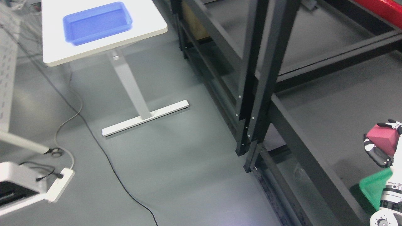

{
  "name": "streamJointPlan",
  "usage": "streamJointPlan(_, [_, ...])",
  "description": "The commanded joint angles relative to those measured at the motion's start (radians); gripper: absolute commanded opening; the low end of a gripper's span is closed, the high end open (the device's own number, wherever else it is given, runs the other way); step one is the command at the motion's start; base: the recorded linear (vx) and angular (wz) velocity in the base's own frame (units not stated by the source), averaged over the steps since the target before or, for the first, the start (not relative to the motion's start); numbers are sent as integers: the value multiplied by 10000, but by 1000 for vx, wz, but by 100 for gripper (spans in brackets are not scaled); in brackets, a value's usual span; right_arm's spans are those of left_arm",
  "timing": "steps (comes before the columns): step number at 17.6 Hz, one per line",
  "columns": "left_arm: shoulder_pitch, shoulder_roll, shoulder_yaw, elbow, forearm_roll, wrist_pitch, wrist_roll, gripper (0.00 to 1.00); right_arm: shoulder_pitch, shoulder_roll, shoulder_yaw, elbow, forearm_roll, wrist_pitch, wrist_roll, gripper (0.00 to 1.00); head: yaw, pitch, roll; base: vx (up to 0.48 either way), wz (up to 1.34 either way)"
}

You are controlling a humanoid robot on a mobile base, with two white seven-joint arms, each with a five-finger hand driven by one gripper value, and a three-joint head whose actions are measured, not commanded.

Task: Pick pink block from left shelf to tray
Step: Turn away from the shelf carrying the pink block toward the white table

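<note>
A robot's right hand (384, 147) showed at the far right edge, its black and white fingers (375, 153) clamped around a pink block (383, 139), held above the grey shelf (329, 119) of a black metal rack. Just below the hand, a green container (375, 188) sat on that shelf at the lower right; what it held could not be seen. Far away, at the upper left, a blue tray (121, 11) rested on a white bench (147, 22) and held nothing visible. The bench stood on 1 white leg with a flat foot on the grey floor (176, 163). A black cable (110, 163) trailed across the floor near a white power strip (61, 185) at the lower left.
</note>
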Motion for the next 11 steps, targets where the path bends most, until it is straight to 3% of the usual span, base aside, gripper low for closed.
streamJointPlan(1, [92,175,0,0,-15,-8,-4,100,17,13,-110,-18,-128,-5,-1,2,0,0,0,-142,852])
streamJointPlan(6, [92,175,0,0,-15,-8,-4,100,17,13,-110,-18,-158,-5,-1,2,0,0,0,-134,773])
streamJointPlan(11, [92,175,0,0,-15,-8,-4,100,17,29,-232,-18,-174,-35,-17,2,0,0,0,-61,396])
